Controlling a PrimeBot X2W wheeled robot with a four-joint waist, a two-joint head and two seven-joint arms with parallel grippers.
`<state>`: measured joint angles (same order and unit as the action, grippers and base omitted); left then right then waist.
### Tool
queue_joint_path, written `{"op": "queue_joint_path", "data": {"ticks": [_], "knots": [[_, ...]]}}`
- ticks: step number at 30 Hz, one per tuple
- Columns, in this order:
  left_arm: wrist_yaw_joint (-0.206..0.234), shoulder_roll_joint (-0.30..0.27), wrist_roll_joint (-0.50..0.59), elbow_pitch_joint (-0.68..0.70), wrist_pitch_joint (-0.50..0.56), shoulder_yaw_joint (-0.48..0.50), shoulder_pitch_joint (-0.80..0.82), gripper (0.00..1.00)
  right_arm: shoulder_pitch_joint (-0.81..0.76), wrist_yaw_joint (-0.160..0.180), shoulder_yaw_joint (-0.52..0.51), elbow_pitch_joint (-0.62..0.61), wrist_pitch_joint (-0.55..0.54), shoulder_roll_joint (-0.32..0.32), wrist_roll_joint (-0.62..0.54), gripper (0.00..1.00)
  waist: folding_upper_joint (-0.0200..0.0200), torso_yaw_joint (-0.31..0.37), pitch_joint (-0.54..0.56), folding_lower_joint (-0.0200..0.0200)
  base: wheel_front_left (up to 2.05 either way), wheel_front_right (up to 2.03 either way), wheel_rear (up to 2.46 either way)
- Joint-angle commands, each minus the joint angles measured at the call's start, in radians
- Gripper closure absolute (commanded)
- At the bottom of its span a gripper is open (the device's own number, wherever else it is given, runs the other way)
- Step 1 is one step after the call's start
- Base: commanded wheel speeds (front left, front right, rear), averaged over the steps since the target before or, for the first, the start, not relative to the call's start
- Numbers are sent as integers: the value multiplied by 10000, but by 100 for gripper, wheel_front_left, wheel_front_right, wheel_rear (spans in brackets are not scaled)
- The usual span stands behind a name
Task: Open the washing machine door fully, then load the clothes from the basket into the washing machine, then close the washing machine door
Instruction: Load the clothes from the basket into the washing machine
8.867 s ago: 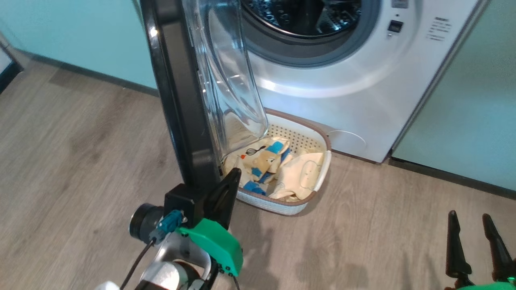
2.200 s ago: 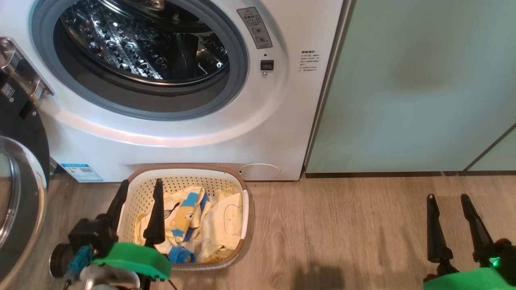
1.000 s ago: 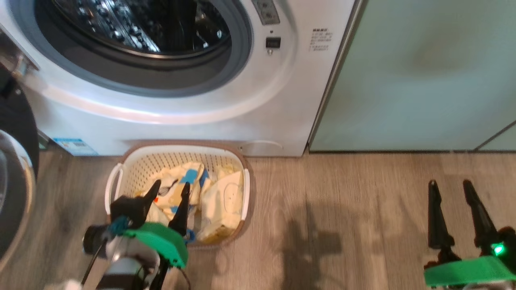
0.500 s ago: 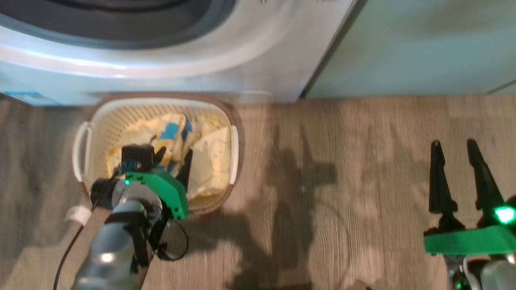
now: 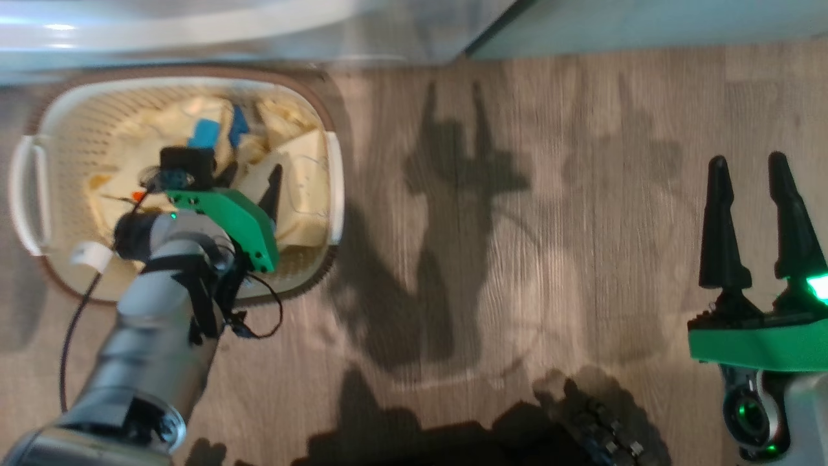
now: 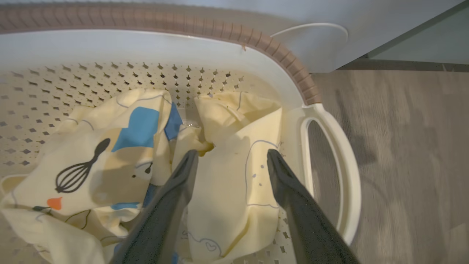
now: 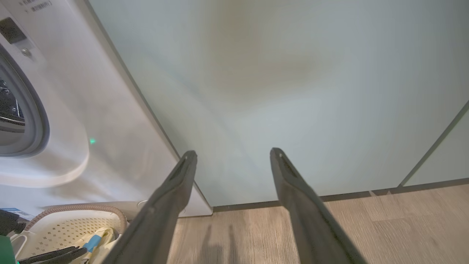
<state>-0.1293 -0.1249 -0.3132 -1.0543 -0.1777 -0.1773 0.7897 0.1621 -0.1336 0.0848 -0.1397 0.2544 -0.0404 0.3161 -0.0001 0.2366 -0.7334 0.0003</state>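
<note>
Reach into basket (image 6: 285,55) in progress: left gripper (image 6: 232,154) is low inside it, jaws wide apart, nothing held, fingertips straddling the plain yellow piece of the clothes (image 6: 227,183); whether they touch the cloth yet can't be told. Clothes lie heaped in the basket, which sits on the wood floor (image 5: 517,259) right against the front of the washing machine (image 7: 73,110). Right gripper (image 5: 748,162) idles well apart over bare floor, jaws also apart and empty, facing the green cabinet (image 7: 274,73). To do this step well, I'd push down until the tips sink into the raised fold between them, then close and catch several layers, not just a top edge. The outer finger is near the basket wall and white loop handle, so keep it off the plastic or the light basket may lift with the cloth. Pull straight up before swinging to the drum. Versus the earlier head pictures: camera has tilted down, so the drum opening has left the view and just the machine's lower edge remains; the left gripper has gone from the open washer door down onto the pile; the right gripper's spread looks unchanged.
</note>
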Motion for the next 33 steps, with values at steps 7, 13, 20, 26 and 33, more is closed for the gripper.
{"op": "queue_joint_path", "data": {"ticks": [7, 13, 20, 26, 33], "knots": [[-10, -603, -506, -526, -99, -314, 591, 0, 150, 29, 207, -485, 74, -99, 231, 0, 1, 531, -1061, -3, 0, 0, 0], [-12, -915, -1043, -854, 339, -882, 937, 0, 312, 29, 269, -511, 74, -99, 451, 0, 1, 798, -1451, -3, 0, 0, 0], [-12, -1152, -1688, -1423, 791, -1149, 1219, 11, 419, 29, 314, -495, 74, -99, 577, 0, 1, 1042, -1685, -3, 0, 0, 0], [-13, -1235, -1907, -1613, 728, -1423, 1262, 100, 409, 29, 255, -475, 74, -99, 583, 0, 1, 1061, -1653, -3, 0, 0, 0], [-13, -1239, -2048, -1807, 389, -1643, 1219, 100, 393, 29, 179, -420, 74, -99, 457, 0, 1, 893, -1421, -3, 0, 0, 0]]}}
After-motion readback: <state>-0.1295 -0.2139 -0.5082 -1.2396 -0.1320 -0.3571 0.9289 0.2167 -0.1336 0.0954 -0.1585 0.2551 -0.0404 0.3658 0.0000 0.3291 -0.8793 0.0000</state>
